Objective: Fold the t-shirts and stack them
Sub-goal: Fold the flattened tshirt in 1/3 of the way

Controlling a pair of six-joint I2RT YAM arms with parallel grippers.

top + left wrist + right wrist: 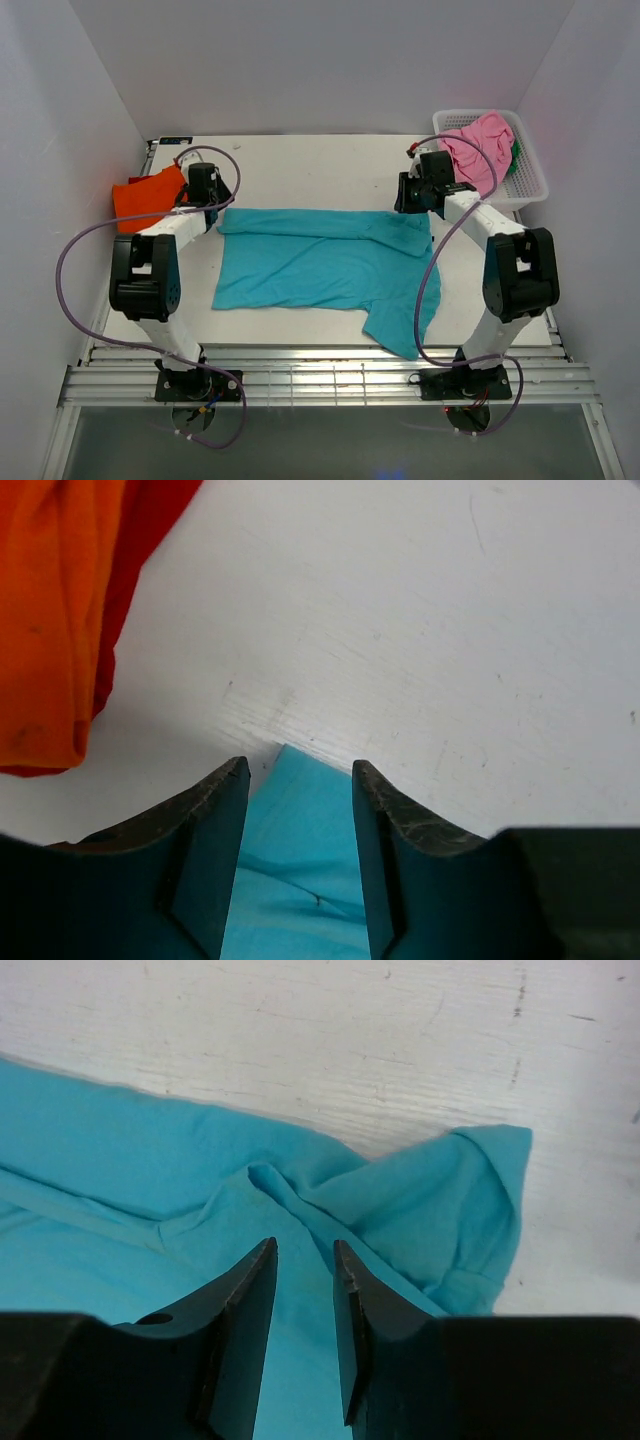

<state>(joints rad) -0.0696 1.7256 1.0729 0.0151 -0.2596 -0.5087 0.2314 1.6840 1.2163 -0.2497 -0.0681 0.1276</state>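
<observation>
Left wrist: left hand (300, 768) half open over teal t-shirt (298, 815) corner, empty; right hand (304, 1246) likewise, narrower gap

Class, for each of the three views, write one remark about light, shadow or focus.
Top external view: soft, even light, only faint shadow beside the teal t-shirt. Left wrist view: left gripper dark and soft-edged near the lens; orange t-shirt slightly blurred. Right wrist view: right gripper in shade, table scratches crisp.
</observation>
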